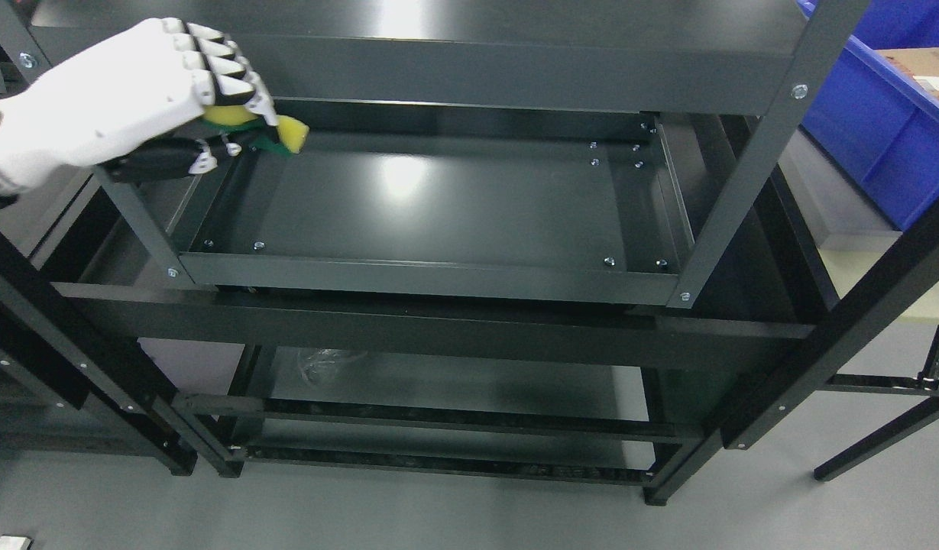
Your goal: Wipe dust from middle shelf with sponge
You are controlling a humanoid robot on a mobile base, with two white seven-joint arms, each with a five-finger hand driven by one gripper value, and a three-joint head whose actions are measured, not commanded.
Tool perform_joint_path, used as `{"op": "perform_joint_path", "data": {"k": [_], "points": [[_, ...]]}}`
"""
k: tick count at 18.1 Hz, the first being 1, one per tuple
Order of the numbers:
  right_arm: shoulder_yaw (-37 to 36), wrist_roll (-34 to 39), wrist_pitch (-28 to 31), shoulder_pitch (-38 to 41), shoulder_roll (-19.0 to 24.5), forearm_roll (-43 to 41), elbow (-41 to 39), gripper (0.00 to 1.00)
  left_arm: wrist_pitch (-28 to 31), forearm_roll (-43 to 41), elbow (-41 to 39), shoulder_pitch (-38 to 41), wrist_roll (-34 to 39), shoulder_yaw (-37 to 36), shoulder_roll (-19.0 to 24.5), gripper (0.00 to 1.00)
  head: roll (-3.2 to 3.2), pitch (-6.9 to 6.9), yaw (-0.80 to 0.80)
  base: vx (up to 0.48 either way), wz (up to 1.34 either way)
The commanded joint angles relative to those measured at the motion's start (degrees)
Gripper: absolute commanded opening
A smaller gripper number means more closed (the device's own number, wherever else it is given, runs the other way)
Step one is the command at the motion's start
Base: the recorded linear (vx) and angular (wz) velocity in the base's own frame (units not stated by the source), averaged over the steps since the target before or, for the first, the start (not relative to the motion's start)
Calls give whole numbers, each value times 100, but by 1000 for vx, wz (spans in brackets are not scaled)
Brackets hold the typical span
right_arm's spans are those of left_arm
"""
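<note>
My left hand (209, 114), white with dark fingertips, comes in from the upper left and is shut on a yellow sponge (289, 131) with a green underside. The sponge pokes out past the fingers in front of the rack, at the left of the middle shelf (438, 206), a dark grey metal tray with a raised rim. Sponge and hand are in front of the shelves, near the left front post. The right arm does not show.
The top shelf (454, 69) overhangs the back of the middle one. Dark uprights (744, 176) frame the rack. A lower shelf (454, 389) holds a crumpled clear plastic piece (324, 363). A blue bin (882, 130) with a cardboard box stands at the right.
</note>
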Motion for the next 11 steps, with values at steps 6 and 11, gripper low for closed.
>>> {"op": "perform_joint_path", "data": {"k": [6,11], "points": [[-2,-14,4,0,-100,0,-100,100,13,453,758,902,8,1899,1671,0,0,0,0,0,0],[-2,-14,4,0,-100,0,-100,100,13,305,-77,-237,-53,-331,803,0,0,0,0,0,0]]}}
